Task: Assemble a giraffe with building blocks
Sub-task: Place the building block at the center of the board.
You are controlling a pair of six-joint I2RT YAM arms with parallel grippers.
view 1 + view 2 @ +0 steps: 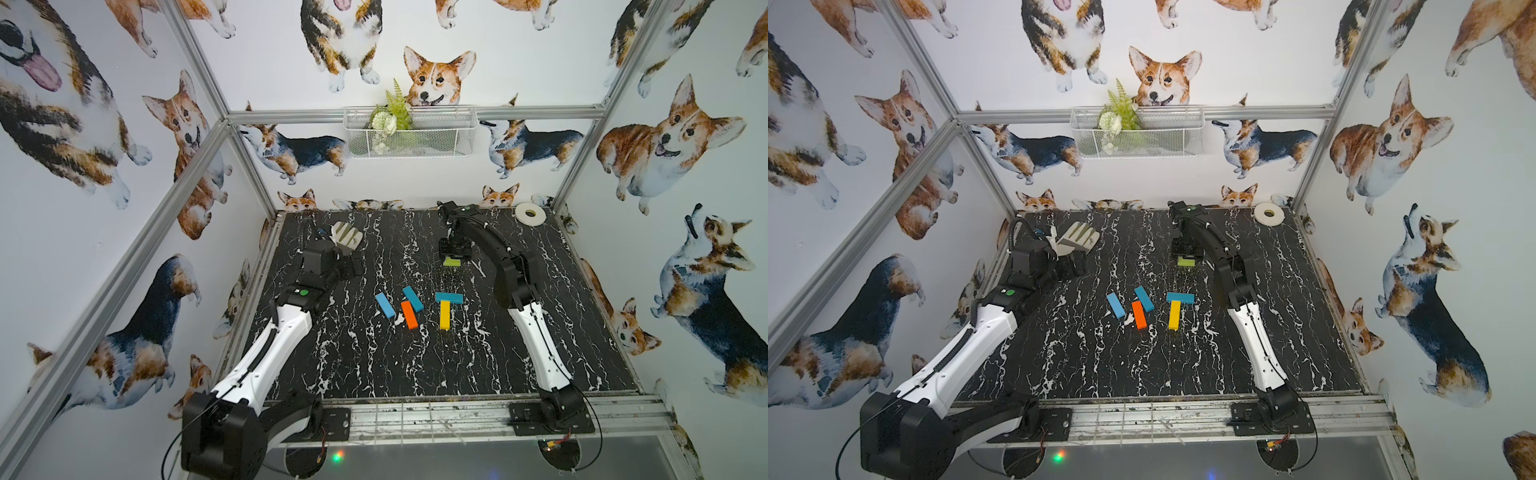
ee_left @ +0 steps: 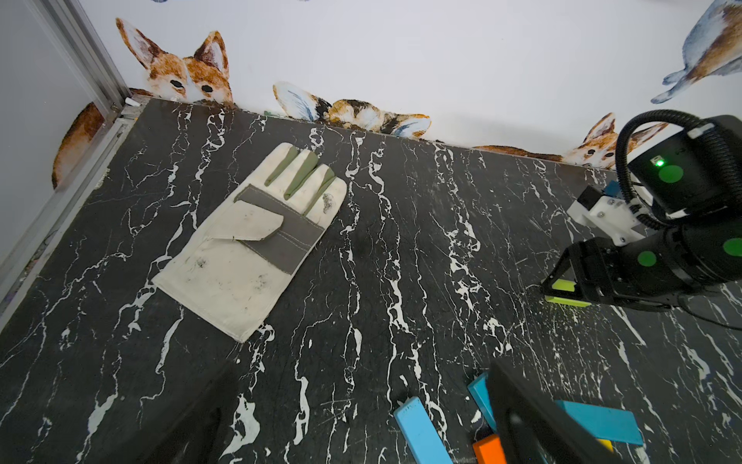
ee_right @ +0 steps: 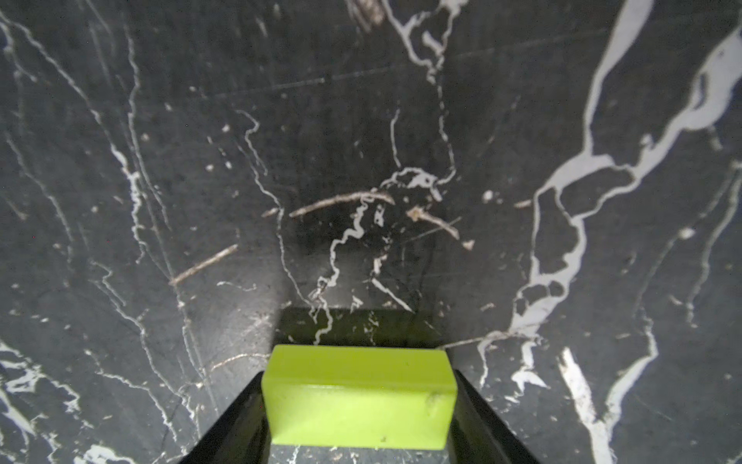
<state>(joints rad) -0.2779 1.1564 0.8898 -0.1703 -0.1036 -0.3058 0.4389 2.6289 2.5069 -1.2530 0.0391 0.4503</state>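
Note:
A lime green block (image 3: 361,385) sits between the fingers of my right gripper (image 3: 359,430), which is shut on it just above the black marble table (image 1: 478,353), right of the far middle. The same green block (image 1: 451,262) shows in both top views under the right gripper (image 1: 453,258). Five blocks lie flat mid-table: light blue (image 1: 385,305), teal (image 1: 412,298), orange (image 1: 409,315), and a second teal (image 1: 449,297) lying across the far end of a yellow one (image 1: 444,314). My left gripper (image 1: 355,266) hangs open at the far left, holding nothing.
A white and grey glove (image 1: 346,236) lies at the far left, just behind the left gripper. A white tape roll (image 1: 530,214) sits in the far right corner. A wire basket (image 1: 409,133) with greenery hangs on the back wall. Aluminium frame posts ring the table.

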